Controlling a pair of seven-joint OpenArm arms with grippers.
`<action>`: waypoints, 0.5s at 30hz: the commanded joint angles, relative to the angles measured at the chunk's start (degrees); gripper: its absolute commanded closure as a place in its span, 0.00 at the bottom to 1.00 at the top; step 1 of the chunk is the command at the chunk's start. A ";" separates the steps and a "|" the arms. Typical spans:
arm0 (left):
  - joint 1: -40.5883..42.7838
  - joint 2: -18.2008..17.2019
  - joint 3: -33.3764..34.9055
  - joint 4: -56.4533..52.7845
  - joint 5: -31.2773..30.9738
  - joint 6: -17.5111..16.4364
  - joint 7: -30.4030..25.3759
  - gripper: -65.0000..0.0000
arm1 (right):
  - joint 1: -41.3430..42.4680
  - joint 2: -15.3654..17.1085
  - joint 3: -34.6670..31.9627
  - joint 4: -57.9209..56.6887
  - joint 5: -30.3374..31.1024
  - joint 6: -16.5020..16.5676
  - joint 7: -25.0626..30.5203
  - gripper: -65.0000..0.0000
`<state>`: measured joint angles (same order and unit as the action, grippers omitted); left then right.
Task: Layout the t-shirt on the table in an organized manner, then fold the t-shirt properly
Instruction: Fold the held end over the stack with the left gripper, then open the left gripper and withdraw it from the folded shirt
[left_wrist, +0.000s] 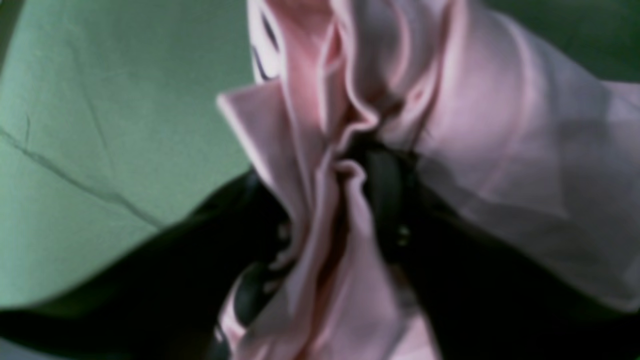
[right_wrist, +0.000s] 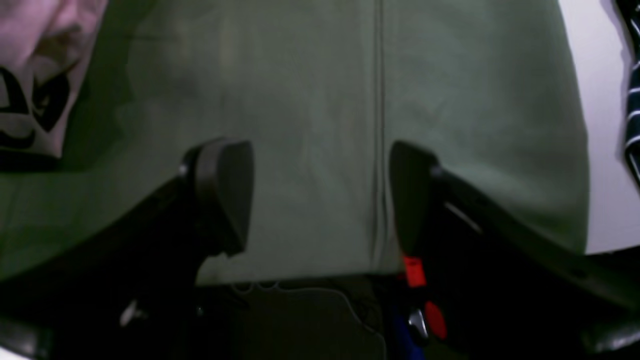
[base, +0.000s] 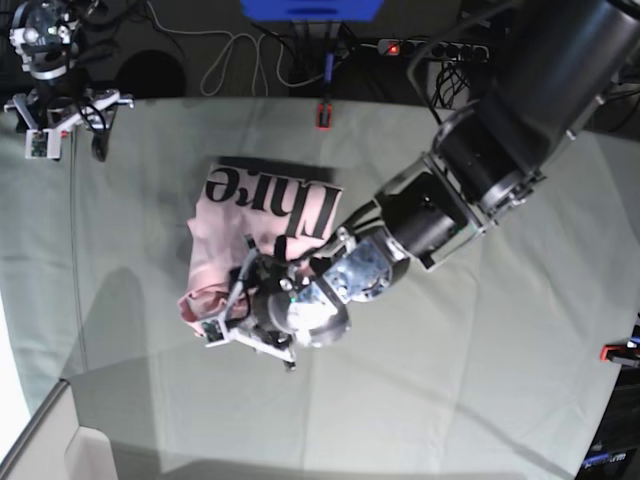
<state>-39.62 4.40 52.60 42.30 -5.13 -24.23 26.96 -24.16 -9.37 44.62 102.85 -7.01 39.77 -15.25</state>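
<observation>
The pale pink t-shirt lies bunched in the middle of the table, black lettering facing up at its far end. My left gripper hovers low over the shirt's near left corner. In the left wrist view pleated pink cloth runs between the dark fingers, which stand apart. The right gripper is open and holds nothing, above the table's far edge, with a corner of the shirt at the upper left. In the base view it sits at the far left corner.
A red clamp grips the table's far edge, also seen below the right finger. Another red clamp is at the right edge. Cables and a power strip lie on the floor beyond the table. A pale box rim shows at bottom left.
</observation>
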 joint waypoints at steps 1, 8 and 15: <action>-2.19 0.39 -0.69 0.82 -0.11 0.36 -0.89 0.48 | -0.14 0.37 0.26 1.02 0.98 0.23 1.31 0.38; -2.45 0.04 -17.65 1.43 -0.11 0.36 -1.33 0.40 | -0.23 0.37 0.52 1.02 0.98 0.23 1.31 0.38; -3.07 -1.63 -31.63 6.71 -0.11 0.27 -0.89 0.40 | -1.90 0.37 0.26 1.46 0.98 0.23 1.75 0.38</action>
<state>-40.29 2.92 21.26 47.86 -4.62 -23.88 27.66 -25.93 -9.41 44.69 102.89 -7.11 39.75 -15.05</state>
